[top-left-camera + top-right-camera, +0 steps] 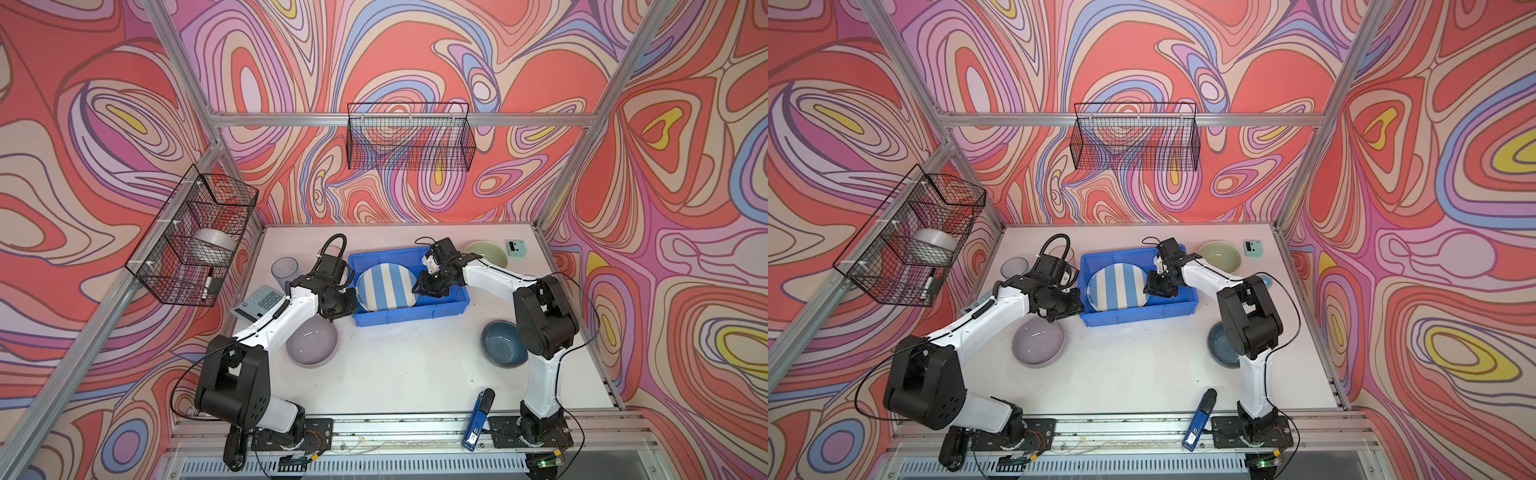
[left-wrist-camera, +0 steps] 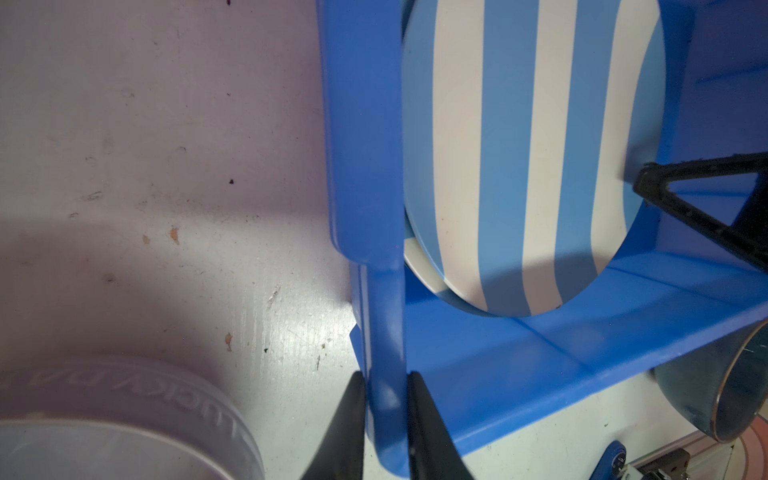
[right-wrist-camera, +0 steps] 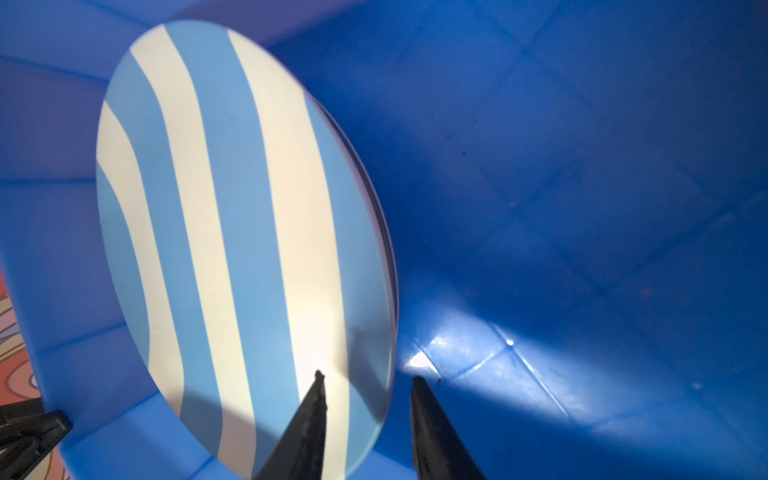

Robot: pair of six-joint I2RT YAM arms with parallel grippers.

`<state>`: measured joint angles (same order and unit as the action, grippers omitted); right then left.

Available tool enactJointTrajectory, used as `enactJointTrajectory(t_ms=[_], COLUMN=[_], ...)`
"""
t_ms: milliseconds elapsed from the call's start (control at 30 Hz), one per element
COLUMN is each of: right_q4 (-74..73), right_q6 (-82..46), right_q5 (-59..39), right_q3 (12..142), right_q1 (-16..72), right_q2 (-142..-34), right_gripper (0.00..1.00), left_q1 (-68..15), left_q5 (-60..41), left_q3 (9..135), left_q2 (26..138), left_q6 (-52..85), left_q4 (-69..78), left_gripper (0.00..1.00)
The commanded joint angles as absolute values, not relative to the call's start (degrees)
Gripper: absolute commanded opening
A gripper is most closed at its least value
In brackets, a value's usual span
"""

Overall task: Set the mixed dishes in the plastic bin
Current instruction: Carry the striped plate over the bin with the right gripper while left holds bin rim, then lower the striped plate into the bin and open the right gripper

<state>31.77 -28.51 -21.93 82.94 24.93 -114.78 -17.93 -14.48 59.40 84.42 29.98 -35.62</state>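
White tabletop within swirl-patterned walls, as seen in both top views. At centre frame the plastic bin [image 1: 411,314] contains two stacked blue-and-white striped plates [image 1: 388,289], lying in its left half. Outside it on the table stand the lavender bowl [image 1: 311,343], dark blue bowl [image 1: 505,343] and pale green bowl [image 1: 486,252]. At left, a wire basket [image 1: 166,286] holds a tape roll [image 1: 216,245]. Clamped on the bin's left wall is the left gripper [image 2: 384,380]. Inside the bin the right gripper [image 3: 368,378] stands part-open, holding nothing: one finger is over the plates' right edge, the other over the bin floor.

Place: looks like a robot lab test cell.
Frame: a white tabletop [image 1: 395,374] is boxed in by aluminium extrusion [image 1: 291,119].
Walls: swirly printed backdrops [image 1: 83,124] are hung all round.
Arms: two robot arms [image 1: 490,278] are mounted on a front rail [image 1: 395,422].
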Motion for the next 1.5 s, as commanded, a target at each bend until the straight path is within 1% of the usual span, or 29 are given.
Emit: enactJointTrajectory(t_ms=[0,367,733,800,867,1133,1467], right_q4=[31.7,33.8,37.7,38.8,39.9,45.8,50.9], right_q6=[-28.1,-27.8,-26.2,-25.8,-25.2,-21.9,-18.2], right_q5=[-22.4,-22.2,-22.0,-21.2,-19.8,-11.8,-9.7], right_q3=[84.3,88.1,92.5,93.1,93.5,97.9,106.6], right_q1=[25.4,27.0,28.8,28.8,28.8,28.8,28.8], right_q2=[-116.7,-119.1,-121.7,-121.7,-121.5,-120.6,-125.4], right_gripper=[0.38,0.48,0.55,0.56,0.61,0.73,0.74], left_q1=[-17.5,-17.4,-17.3,-17.3,-17.3,-17.1,-16.8], left_q5=[-15.1,-15.4,-15.8,-15.7,-15.7,-15.7,-16.1], left_q3=[61.1,62.4,62.8,62.9,62.9,62.7,62.9], left_q2=[84.7,84.8,85.1,85.1,85.1,85.0,85.3], left_q6=[28.9,28.6,28.6,28.5,28.5,28.3,28.2], left_q4=[-35.5,-36.5,-36.5,-36.5,-36.5,-36.3,-36.4], left_gripper=[0.21,0.20,0.20,0.20,0.20,0.20,0.20])
